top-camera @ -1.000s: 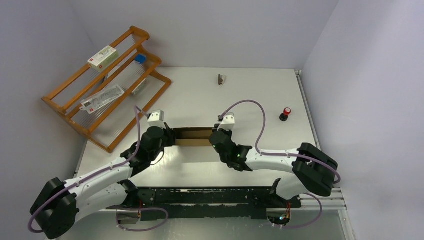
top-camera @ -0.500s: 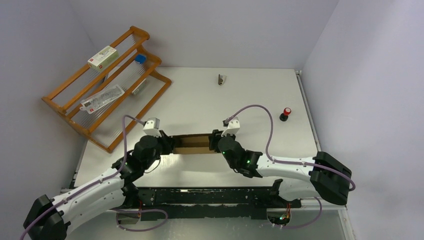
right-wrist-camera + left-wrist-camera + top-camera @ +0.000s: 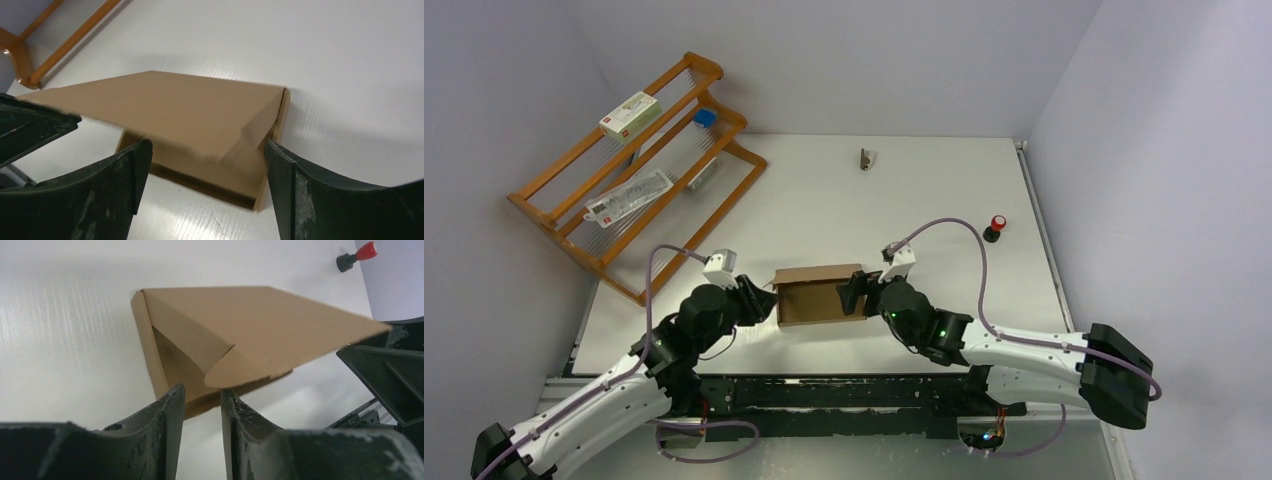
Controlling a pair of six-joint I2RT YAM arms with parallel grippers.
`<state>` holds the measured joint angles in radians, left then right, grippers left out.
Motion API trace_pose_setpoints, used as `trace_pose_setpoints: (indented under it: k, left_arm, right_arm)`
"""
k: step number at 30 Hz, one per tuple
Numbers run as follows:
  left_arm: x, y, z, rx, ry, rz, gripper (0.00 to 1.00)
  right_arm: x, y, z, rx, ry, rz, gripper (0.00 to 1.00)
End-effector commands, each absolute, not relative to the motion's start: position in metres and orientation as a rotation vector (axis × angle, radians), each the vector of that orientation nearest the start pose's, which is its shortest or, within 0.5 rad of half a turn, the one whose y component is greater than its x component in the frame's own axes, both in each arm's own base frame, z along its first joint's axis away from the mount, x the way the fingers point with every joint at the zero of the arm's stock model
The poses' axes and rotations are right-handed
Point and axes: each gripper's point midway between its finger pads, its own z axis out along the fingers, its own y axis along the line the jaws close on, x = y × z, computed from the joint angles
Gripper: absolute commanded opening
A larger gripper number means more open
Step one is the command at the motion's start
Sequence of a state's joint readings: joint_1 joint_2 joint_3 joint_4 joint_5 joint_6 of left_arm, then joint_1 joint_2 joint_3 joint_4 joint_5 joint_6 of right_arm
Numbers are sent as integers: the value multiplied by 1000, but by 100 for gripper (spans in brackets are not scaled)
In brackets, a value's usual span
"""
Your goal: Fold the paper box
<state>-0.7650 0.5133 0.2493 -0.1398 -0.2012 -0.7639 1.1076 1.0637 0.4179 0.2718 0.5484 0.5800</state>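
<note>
Brown cardboard, one piece: the paper box (image 3: 817, 296) sits on the counter (image 3: 904, 190), long side across the top view, with one hand off each end.

Change over the last second:
- Both hands were pinched shut against the box's ends. They have since let go and backed off toward the arm bases.
- Left hand (image 3: 767, 303), off the box's left end: jaws apart by a narrow gap, part of the box showing between them in its own wrist view (image 3: 201, 392) but not clamped.
- Right hand (image 3: 852, 293), off the box's right end: jaws wide apart, the box framed between them but not clamped (image 3: 207, 150).
- The box now looks deeper than before. The lid panel (image 3: 260, 325) stands raised at an angle over the tray, and a rounded tab (image 3: 235, 372) hangs free.

Reading: the lid seems to have sprung ajar on release, so the closing fold is probably not locked. I judge the task late but unfinished. The lid still needs pressing down and the tabs tucking.

Not resolved:
- Whether either hand's tips still touch the box ends; the top view is too small to tell.
- Side flaps under the lid are mostly covered.
- The lid's near edge is blurred in the right wrist view.
- The box's underside and its wall nearest the arm bases are unseen.
- A small grey item (image 3: 865, 158), well beyond the box's far side, is too small to identify.
</note>
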Motion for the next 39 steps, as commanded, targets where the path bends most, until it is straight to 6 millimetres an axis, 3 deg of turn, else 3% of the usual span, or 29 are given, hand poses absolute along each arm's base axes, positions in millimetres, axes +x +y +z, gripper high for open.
trace_pose_setpoints:
  k: [1,4,9,12,18,23,29,34,39]
  left_arm:
    - [181,-175,113,-138,2084,-816,40]
    - [175,-173,117,-133,2099,-828,46]
    - [168,-159,135,-175,2097,-808,50]
    - [171,-152,161,-223,2029,-821,53]
    - [183,-136,209,-265,1936,-743,70]
    - [204,-145,224,-208,1943,-644,76]
    - [232,-171,208,-137,2003,-571,74]
    - [234,-189,182,-74,2089,-579,69]
    - [222,-197,153,-65,2151,-639,58]
  right_arm:
    - [200,259,123,-179,1966,633,87]
    - [193,256,124,-217,1992,638,99]
    - [186,250,144,-282,2002,627,100]
    - [190,243,163,-291,1991,577,100]
    - [212,235,201,-248,1978,431,100]
    - [246,234,211,-215,2001,343,100]
    - [273,243,184,-218,2098,378,99]
    - [265,252,149,-291,2196,384,95]
    - [252,247,124,-273,2235,421,92]
